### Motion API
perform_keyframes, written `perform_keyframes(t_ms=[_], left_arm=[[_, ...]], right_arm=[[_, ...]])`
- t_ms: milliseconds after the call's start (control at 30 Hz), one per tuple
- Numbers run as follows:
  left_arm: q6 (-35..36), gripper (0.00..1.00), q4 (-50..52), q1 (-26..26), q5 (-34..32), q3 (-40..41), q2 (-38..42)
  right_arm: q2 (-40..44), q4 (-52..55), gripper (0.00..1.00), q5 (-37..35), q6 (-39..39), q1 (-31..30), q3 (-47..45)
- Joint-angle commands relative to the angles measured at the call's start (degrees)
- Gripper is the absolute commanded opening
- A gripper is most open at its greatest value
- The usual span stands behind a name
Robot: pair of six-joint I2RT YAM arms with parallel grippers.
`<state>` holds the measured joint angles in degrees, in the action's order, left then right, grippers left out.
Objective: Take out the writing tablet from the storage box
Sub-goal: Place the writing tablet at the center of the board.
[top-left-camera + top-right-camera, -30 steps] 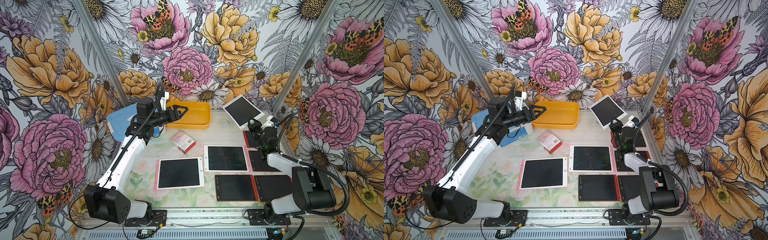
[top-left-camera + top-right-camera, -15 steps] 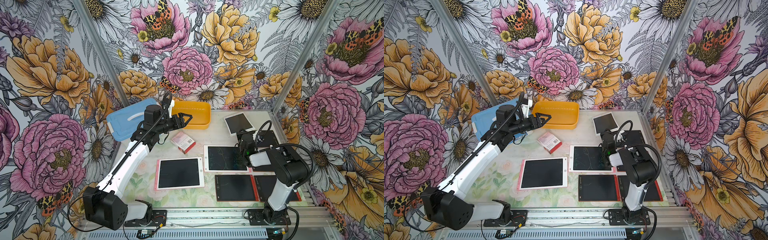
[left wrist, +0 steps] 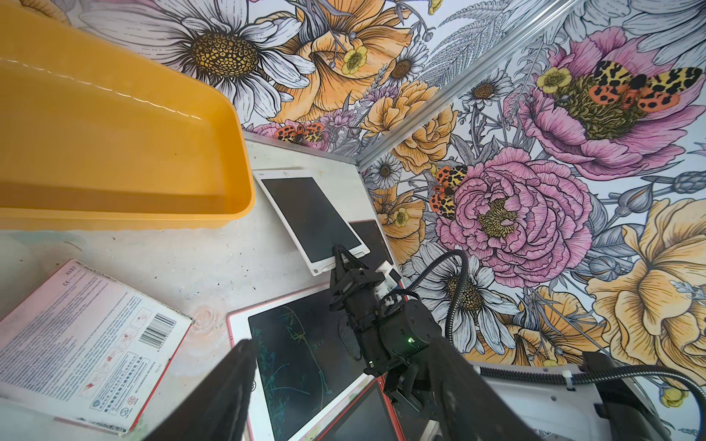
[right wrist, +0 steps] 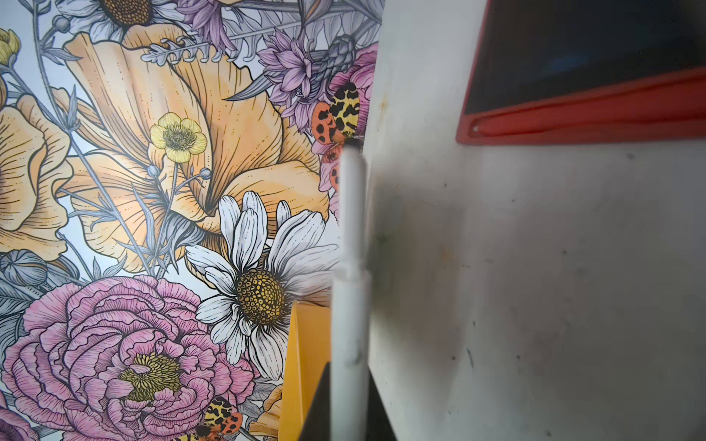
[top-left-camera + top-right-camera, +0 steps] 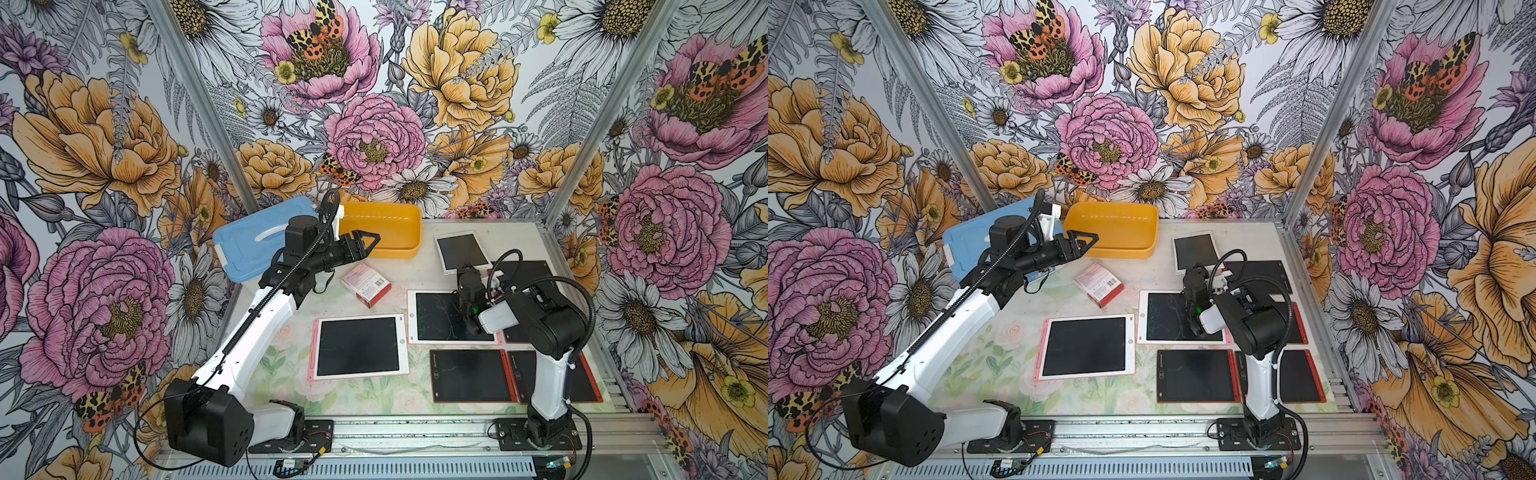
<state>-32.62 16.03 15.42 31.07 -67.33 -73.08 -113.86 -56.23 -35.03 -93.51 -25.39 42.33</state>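
Floral wallpaper in pink, orange and white covers all three walls around a pale table with a faint flower print. At the far middle sits the storage box, a shallow yellow-orange bin with nothing inside it. The writing tablet, white-framed with a dark screen, is outside the box, just to its right on the far part of the table. The right gripper is closed tight on the tablet's near edge (the right wrist view shows that thin white edge pinched between the fingers). Whether the tablet lies fully flat on the table cannot be told. The left gripper hovers with its jaws well apart and nothing between them, at the box's near left rim. A blue-lidded box stands at the far left, and a red-and-white carton lies just near of the yellow bin. More tablets lie flat nearer the robot: two pink-and-white framed ones and several red-framed ones.
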Motion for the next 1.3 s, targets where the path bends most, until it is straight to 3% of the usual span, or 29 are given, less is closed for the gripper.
perform_keyframes(t_ms=[0, 200, 533, 633, 900, 1033, 1267], left_arm=[[0.12, 0.74, -2.26, -0.73, 0.56, 0.76, 2.54], [-0.05, 0.74, -2.31, -0.9, 1.27, 1.26, 2.83], [-0.28, 0.74, -2.49, -2.14, 1.14, 2.7, 4.47], [-0.47, 0.74, -2.66, -2.24, 1.2, 2.83, 4.46], [-0.68, 0.74, -2.84, -2.6, 1.1, 3.26, 4.53], [-0.69, 0.74, -3.0, -2.76, 1.11, 3.46, 4.54], [-0.84, 0.74, -3.11, -3.11, 1.05, 3.72, 4.53]], right_arm=[[-1.33, -0.56, 0.0, -4.94, -4.07, -1.05, 1.75], [-3.71, 1.76, 0.0, -4.79, -6.66, -2.81, 5.23], [0.03, 15.88, 0.2, -4.78, -12.43, -4.74, 6.8], [-0.59, 15.3, 0.32, -4.49, -12.57, -5.1, 7.11], [-2.42, 12.94, 0.37, -2.91, -11.96, -4.62, 7.62], [-3.42, 10.98, 0.5, -1.85, -11.99, -4.48, 7.46], [-1.57, 13.52, 0.62, -1.54, -10.89, -4.34, 7.16]])
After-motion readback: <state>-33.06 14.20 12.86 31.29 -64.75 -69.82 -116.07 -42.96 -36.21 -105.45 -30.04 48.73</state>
